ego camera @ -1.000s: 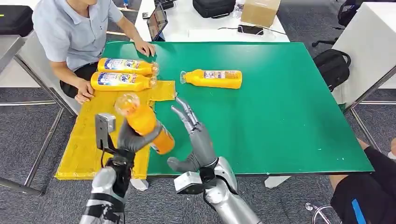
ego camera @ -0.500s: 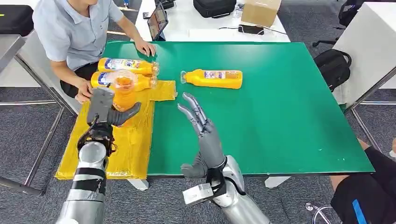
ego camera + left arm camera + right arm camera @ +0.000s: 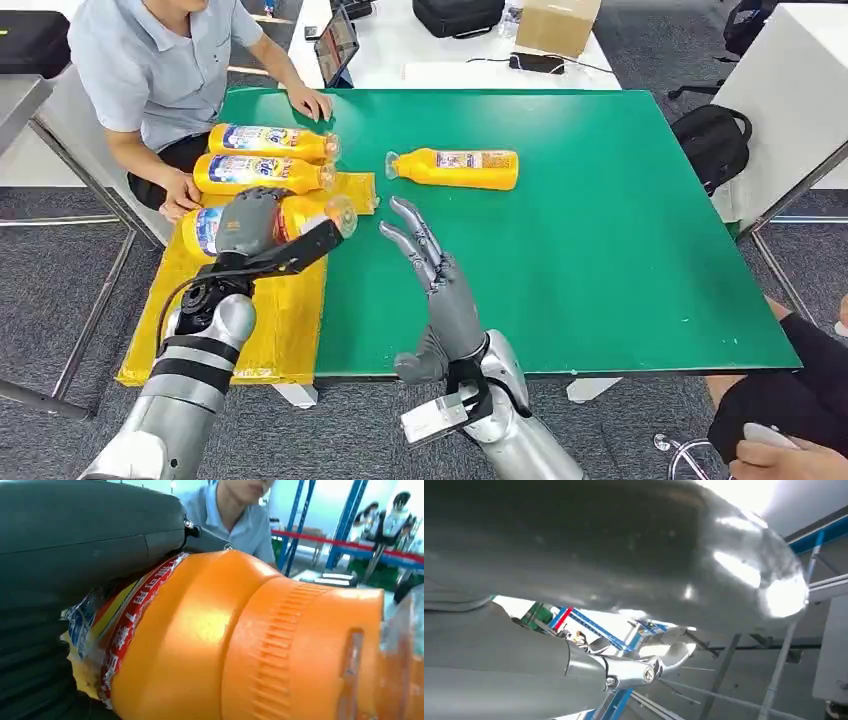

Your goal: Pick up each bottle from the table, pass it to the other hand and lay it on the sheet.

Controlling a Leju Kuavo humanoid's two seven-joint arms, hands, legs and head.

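Sheet (image 3: pixel 270 320): on the table (image 3: pixel 600 250), along its left edge, left of frame centre.
Two bottles (image 3: pixel 265 157): side by side at the sheet's far end, upper left.
Third bottle (image 3: pixel 300 215): just below them, over the sheet, in the left hand (image 3: pixel 250 225).
Fourth bottle (image 3: pixel 455 168): on the table right of the sheet, upper centre.
Right hand (image 3: pixel 435 285): below the fourth bottle, lower centre.
Person (image 3: pixel 160 70): behind the sheet, top left.

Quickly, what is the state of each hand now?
Left hand: holding an orange bottle over the yellow sheet.
Right hand: open, holding nothing.

Two bottles (image 3: pixel 265 157), person's hand (image 3: pixel 181 206) nearby
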